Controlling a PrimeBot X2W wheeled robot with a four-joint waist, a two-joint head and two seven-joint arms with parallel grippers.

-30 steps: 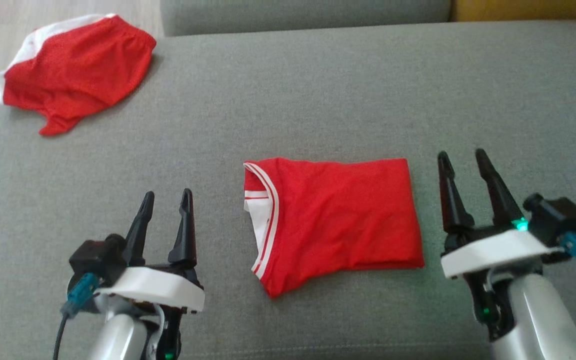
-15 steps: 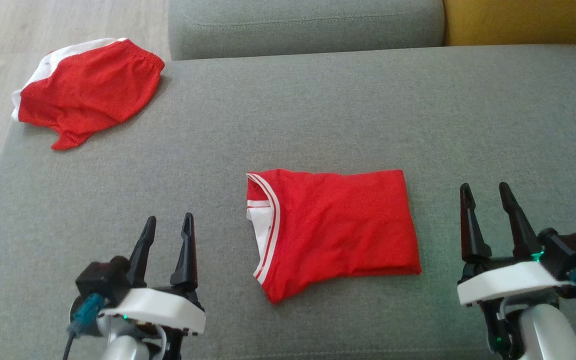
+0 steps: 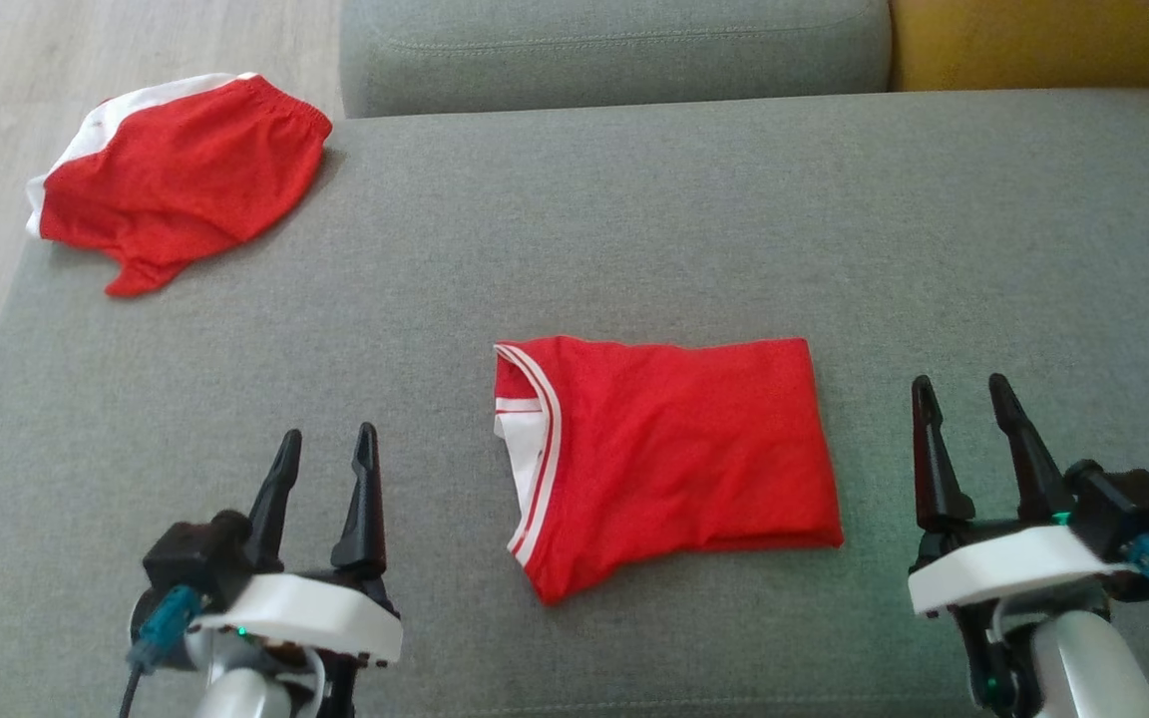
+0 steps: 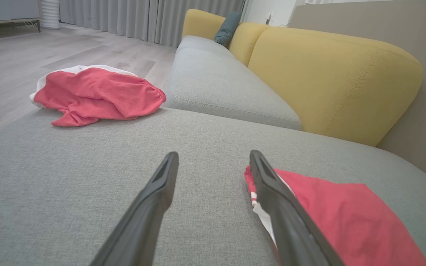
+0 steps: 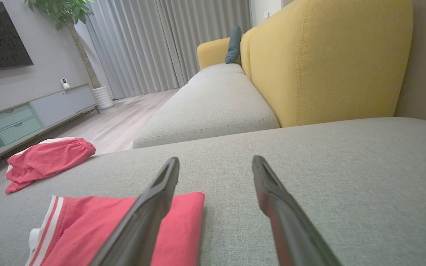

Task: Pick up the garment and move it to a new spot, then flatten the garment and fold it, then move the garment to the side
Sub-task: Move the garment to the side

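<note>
Head view: folded red garment [image 3: 669,459] lies flat on the grey sofa seat [image 3: 634,229], about mid-width and toward the near edge. Its white-striped collar faces the robot's left. Left tool [image 3: 328,434] is off the garment's collar side, apart from the cloth, fingers spread, nothing between them. Right tool [image 3: 960,382] is near the garment's right edge, not touching it, also spread and empty. Red shorts [image 3: 181,179] with white trim sit crumpled at the seat's far left corner, well apart from the garment.

Left wrist view: both fingers parted over bare grey fabric. The garment's collar end shows behind the right-hand finger. Shorts lie farther off to the left. Yellow backrest [image 4: 331,77] and teal cushion [image 4: 227,27] beyond.

Right wrist view: fingers parted, low over the seat. The garment's plain folded end lies behind the left-hand finger. Wood floor [image 5: 124,122], grey curtains [image 5: 154,40] and a low cabinet [image 5: 31,114] in the background.
</note>
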